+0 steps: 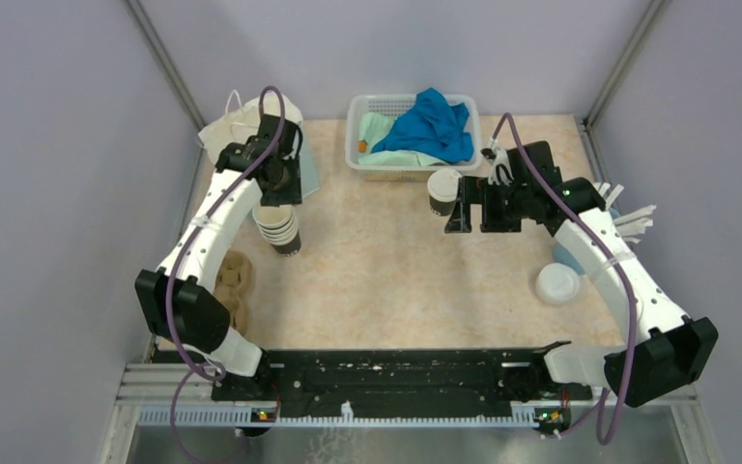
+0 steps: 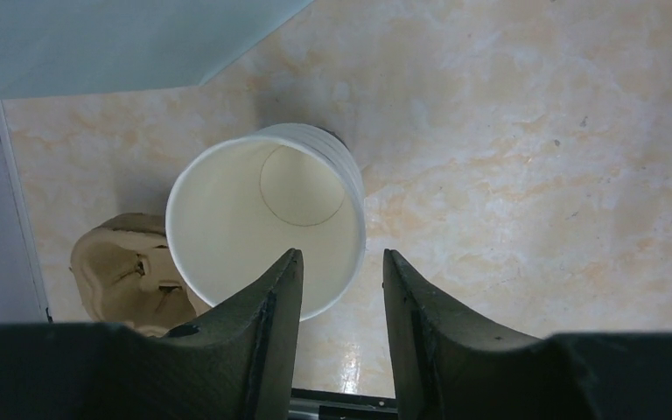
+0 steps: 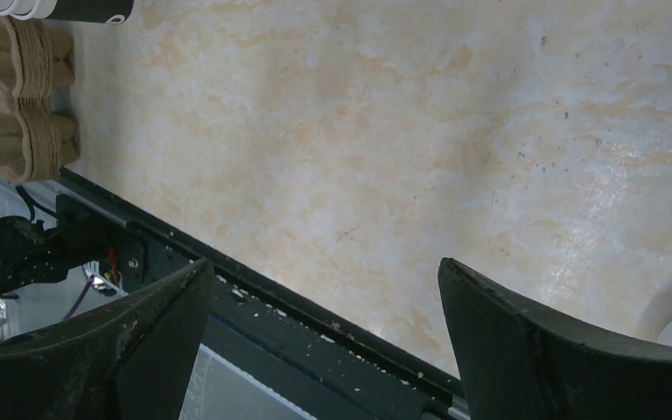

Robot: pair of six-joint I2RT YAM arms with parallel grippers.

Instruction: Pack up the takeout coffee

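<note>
Left wrist view looks straight down into a stack of paper cups, cream inside and white and ribbed outside. The left gripper has its jaws drawn narrow astride the near rim. One finger is over the top cup's mouth and the other is outside the wall. Bare table shows in the gap between them (no pinch on the wall can be made out). A brown pulp tray lies off to the inner finger's side, near the stack. The right gripper hangs over the table with jaws spread wide and nothing between them. In the top view a single cup stands just beside its fingertips, in front of a white basket. A loose white lid lies back along that arm, beside the forearm.
</note>
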